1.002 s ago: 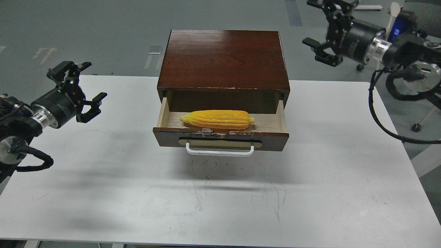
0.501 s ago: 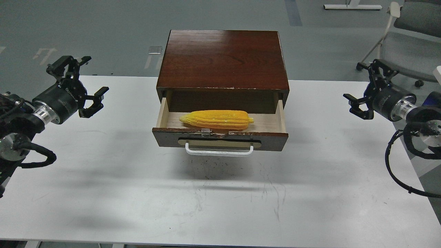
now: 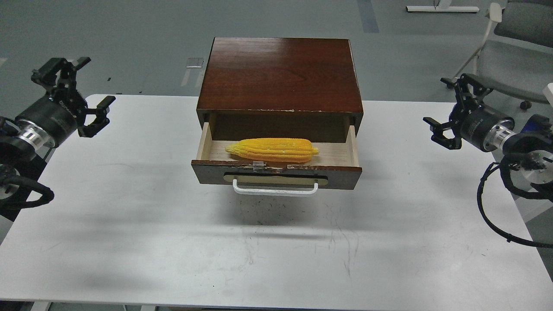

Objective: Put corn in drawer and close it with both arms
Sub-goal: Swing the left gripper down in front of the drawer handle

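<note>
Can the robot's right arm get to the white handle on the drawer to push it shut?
Probably yes. The right gripper hangs open off to the side, holding nothing, and only bare white table lies between it and the white handle on the front of the open drawer.

The left gripper (image 3: 73,93) hangs with its fingers spread apart, holding nothing. Well off to its right, the drawer (image 3: 276,170) stands pulled out of its dark wooden cabinet (image 3: 281,73) on the white table (image 3: 129,216), with the corn (image 3: 272,150) lying lengthwise inside. Farther right, beyond the drawer, the right gripper (image 3: 449,110) also gapes empty, a grey chair (image 3: 514,56) behind it.
</note>
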`<action>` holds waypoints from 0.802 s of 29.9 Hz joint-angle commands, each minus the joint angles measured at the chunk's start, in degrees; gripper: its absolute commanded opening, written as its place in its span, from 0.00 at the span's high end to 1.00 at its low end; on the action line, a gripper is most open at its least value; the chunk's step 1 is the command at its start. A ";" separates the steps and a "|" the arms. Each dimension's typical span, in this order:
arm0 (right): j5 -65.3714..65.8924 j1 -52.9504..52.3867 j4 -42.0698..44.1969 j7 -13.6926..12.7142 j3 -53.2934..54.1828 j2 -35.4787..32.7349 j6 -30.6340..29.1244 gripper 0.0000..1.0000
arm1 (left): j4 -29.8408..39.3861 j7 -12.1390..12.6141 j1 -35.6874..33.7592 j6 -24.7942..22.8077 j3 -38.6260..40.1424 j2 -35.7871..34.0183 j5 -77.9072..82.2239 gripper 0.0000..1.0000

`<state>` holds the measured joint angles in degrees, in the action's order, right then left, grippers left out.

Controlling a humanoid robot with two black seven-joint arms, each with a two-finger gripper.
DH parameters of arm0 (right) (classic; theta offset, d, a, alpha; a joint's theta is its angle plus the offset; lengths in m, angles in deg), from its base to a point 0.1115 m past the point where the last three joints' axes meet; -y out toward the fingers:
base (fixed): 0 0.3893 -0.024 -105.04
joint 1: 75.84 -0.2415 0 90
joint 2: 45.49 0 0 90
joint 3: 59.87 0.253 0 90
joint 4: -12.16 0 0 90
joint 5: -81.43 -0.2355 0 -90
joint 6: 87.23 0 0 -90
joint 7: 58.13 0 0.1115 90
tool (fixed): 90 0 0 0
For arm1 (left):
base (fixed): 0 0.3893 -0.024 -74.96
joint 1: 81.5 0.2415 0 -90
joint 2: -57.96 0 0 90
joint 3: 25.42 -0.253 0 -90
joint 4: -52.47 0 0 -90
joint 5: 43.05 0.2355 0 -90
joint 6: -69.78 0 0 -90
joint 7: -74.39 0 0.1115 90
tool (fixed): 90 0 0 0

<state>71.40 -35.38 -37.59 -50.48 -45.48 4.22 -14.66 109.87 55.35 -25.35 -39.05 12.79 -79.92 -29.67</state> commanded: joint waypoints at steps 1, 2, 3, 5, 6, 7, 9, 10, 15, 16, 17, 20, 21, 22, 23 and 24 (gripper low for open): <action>0.19 0.06 0.45 0.01 -0.15 0.21 0.48 0.00 | 0.52 -1.00 -1.03 4.66 0.02 -2.47 15.37 0.02; 0.19 0.06 0.36 0.01 -0.06 0.21 0.48 0.00 | 0.61 -1.00 -1.12 5.81 0.11 -3.00 18.49 0.02; 0.19 0.06 0.27 0.01 -0.06 0.30 0.48 0.00 | 0.70 -1.09 -1.21 7.74 0.37 -3.53 23.39 0.02; 0.19 0.06 0.18 0.01 -0.06 0.56 0.56 0.00 | 0.97 -1.26 -1.21 9.51 0.81 -3.80 27.74 0.02; 0.19 0.06 0.27 0.01 -0.06 0.82 0.65 0.00 | 1.57 -1.52 -1.30 10.39 0.90 -3.97 28.36 0.02; 0.19 0.06 0.36 0.01 -0.15 0.91 0.65 0.00 | 2.10 -1.79 -1.47 10.74 0.90 -3.98 28.36 0.02; 0.19 0.06 0.45 -0.08 -0.15 1.00 0.65 0.00 | 3.24 -2.58 -2.08 11.45 0.99 -4.06 28.27 0.02; 0.19 0.06 0.45 0.00 -0.15 1.00 0.65 0.00 | 3.43 -2.75 -2.52 11.36 0.99 -3.98 28.27 0.02; 0.19 0.06 0.36 0.01 -0.15 1.00 0.65 0.00 | 3.95 -3.54 -3.23 11.01 0.90 -3.27 28.45 0.02; 0.28 0.06 0.45 0.01 -0.15 1.00 0.65 0.00 | 4.74 -4.42 -3.23 11.01 0.72 -3.71 28.88 0.02; 0.28 0.06 0.45 0.01 -0.15 1.00 0.65 0.00 | 7.70 -6.95 -3.32 12.05 0.20 -4.32 30.63 0.02; 0.28 0.15 0.53 0.01 -0.32 1.00 0.74 0.00 | 14.04 -8.96 -3.23 20.91 0.28 -7.13 42.56 0.02; 0.28 0.32 0.62 0.01 -0.50 1.00 0.74 0.00 | 17.80 -8.96 -3.23 28.51 0.02 -7.92 50.34 0.02; 0.28 0.41 0.71 0.01 -0.59 1.00 0.74 0.00 | 19.67 -8.96 -3.23 32.16 -0.15 -8.28 54.16 0.02; 0.28 0.85 0.71 0.01 -0.50 1.00 0.83 0.00 | 22.64 -8.96 -3.23 37.67 -0.16 -8.89 59.16 0.02; 0.28 1.11 0.88 0.01 -0.50 1.00 0.83 0.00 | 25.11 -8.96 -3.32 37.99 0.97 -9.51 59.91 0.02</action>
<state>71.68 -34.96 -36.99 -50.50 -45.94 5.23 -13.94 127.87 46.50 -28.67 -10.01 12.80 -87.78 20.96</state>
